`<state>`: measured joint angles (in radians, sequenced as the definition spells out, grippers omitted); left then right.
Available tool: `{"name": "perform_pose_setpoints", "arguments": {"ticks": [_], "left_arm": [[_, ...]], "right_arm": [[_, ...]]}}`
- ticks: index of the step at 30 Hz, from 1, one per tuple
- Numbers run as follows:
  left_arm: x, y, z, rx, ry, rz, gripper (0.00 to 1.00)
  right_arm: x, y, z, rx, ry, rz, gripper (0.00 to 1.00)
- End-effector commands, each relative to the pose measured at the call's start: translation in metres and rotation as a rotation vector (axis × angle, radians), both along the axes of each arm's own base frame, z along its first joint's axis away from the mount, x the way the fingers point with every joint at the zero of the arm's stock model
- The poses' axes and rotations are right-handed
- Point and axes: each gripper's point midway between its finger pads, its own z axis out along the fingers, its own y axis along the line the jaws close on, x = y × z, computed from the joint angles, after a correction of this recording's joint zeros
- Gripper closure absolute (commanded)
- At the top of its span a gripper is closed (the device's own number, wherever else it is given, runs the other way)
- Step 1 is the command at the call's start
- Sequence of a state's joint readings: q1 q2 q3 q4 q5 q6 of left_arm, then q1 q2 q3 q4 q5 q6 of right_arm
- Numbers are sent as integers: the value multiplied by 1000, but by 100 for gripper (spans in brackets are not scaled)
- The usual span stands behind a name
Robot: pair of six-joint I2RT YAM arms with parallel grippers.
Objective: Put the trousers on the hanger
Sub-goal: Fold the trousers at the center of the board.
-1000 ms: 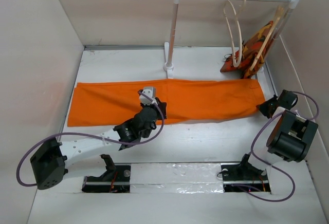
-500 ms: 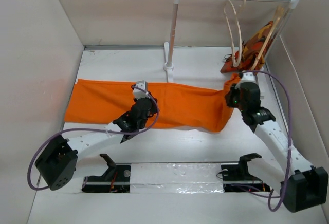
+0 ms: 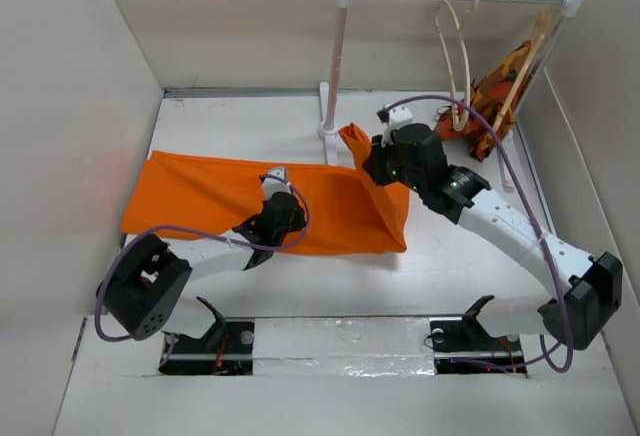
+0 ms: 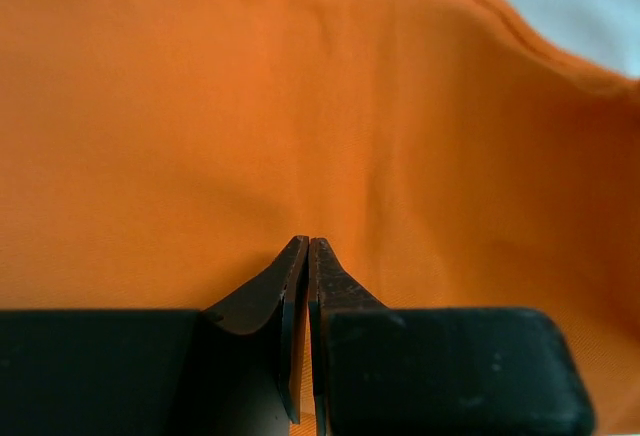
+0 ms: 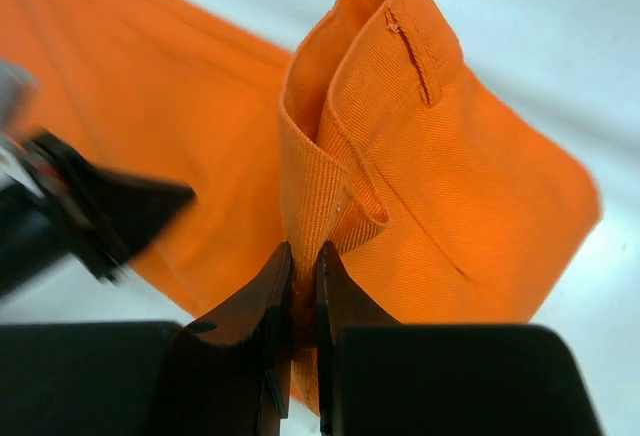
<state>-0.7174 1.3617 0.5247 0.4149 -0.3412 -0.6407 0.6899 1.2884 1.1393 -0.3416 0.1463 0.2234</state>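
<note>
R gripper [image 5: 303,256] was clamped on the waistband of the trousers [image 3: 300,201], raised at centre; the rest lay toward 9 o'clock. L gripper [image 4: 305,251], jaws closed, pressed mid-leg. The hanger [image 3: 458,66] hung at 1 o'clock. Best approach: fold evenly, w/ L pinning the crease.

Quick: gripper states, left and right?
Left gripper: shut, over the trousers; whether it pinches cloth cannot be told.
Right gripper: shut on the trousers' waistband.

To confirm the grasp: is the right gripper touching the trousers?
Touching. In the right wrist view the right gripper pinches a fold of the trousers between its jaws.
</note>
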Motion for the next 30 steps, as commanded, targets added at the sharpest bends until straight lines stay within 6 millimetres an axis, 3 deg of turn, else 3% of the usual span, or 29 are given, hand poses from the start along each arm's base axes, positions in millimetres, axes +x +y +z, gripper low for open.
{"name": "perform_pose_setpoints", "arguments": {"ticks": [1, 4, 6, 8, 11, 18, 21, 24, 25, 28, 30], "left_arm": [[-7, -9, -8, -61, 9, -25, 98], [-15, -19, -18, -64, 23, -44, 98], [-18, -24, -23, -71, 37, -58, 99], [-20, -38, -28, -75, 48, -94, 99], [-26, -65, -31, -63, 56, -148, 99], [-53, -146, -43, -52, 88, -318, 100], [-70, -201, -47, -89, 111, -462, 100], [-73, -227, -41, -96, 99, -523, 100], [-74, -239, -30, -109, 80, -539, 99], [-68, -234, -7, -124, 27, -511, 95], [-48, -213, 6, -134, 2, -444, 89]], "right_arm": [[16, 21, 118, 218, -248, 51, 100], [12, 7, 165, 295, -342, 35, 100], [8, -6, 187, 333, -386, 24, 100], [-6, -19, 216, 375, -446, 26, 100], [-20, -44, 247, 395, -518, 5, 100], [-51, -83, 293, 405, -636, -20, 100], [-59, -88, 302, 394, -652, -18, 100], [-65, -92, 310, 390, -670, -17, 100], [-68, -88, 309, 390, -666, 13, 100], [-65, -77, 296, 378, -634, 50, 100], [-61, -66, 284, 367, -605, 75, 100]]}}
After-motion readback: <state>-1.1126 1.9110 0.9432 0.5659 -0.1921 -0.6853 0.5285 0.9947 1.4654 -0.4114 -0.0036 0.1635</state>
